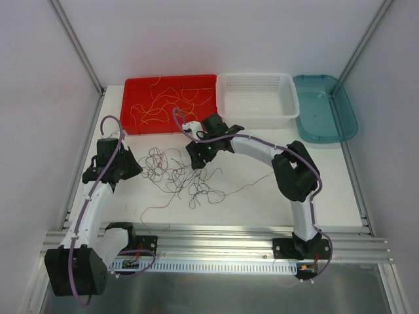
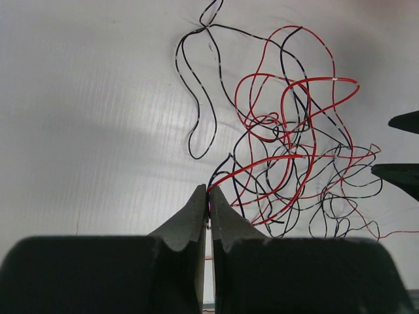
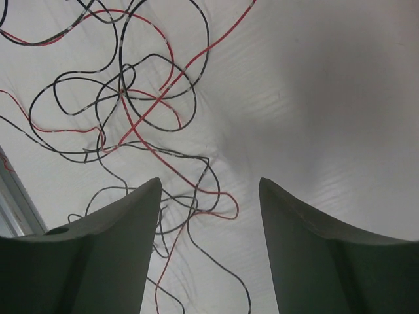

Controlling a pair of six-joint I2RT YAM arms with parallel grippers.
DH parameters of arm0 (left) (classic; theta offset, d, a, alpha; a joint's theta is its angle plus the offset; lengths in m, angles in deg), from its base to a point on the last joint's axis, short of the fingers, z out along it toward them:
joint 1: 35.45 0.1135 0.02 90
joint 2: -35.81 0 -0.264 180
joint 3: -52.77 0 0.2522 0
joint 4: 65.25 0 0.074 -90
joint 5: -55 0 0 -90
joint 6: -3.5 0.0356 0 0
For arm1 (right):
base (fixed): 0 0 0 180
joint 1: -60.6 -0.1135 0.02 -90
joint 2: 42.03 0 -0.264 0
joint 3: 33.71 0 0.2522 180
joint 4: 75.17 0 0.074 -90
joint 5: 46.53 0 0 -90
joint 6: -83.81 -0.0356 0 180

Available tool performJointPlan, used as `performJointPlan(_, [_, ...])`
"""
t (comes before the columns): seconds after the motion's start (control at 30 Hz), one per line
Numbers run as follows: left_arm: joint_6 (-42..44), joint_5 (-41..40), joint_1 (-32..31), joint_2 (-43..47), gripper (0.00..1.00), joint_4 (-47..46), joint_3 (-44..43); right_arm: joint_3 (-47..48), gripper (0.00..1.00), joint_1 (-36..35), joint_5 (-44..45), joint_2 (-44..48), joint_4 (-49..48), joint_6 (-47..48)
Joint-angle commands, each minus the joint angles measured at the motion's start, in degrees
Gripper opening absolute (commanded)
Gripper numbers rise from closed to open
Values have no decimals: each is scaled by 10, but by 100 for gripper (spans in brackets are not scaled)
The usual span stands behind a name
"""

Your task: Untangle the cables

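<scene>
Red and black cables lie in one loose tangle on the table, between the two grippers. The strands are crossed and looped over one another throughout. Only two long red tails are seen to run clear of the mass, one to the right and one toward the near edge.

Yellow-orange strands are laid out in the red tray at the far left. No wire can be made out in the white basket or in the teal tray beside it.

The left gripper is closed. A red strand and a black strand are pinched between its tips at the left edge of the tangle. The right gripper is held with its jaws apart and nothing between them. It is positioned over the far right part of the tangle, with loops lying below and to the left of its fingers.

Progress is judged as partial. One colour appears to be sorted into its tray. The red and black strands are yet to be pulled apart and placed, so the greater part of the work is judged to be outstanding.
</scene>
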Motion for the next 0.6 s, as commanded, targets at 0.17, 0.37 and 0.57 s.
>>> performJointPlan(0.17, [10,1,-5,1,0,-11,-11,44,42,-8,-51,-50,-37,12])
performJointPlan(0.37, [8,-17,-5,2,0,-8,-10,25,1,5,-37,46,-20,0])
performJointPlan(0.57, [1,-77,-5,13,0,8,-11,-38,1,64,-7,183,-33,-47])
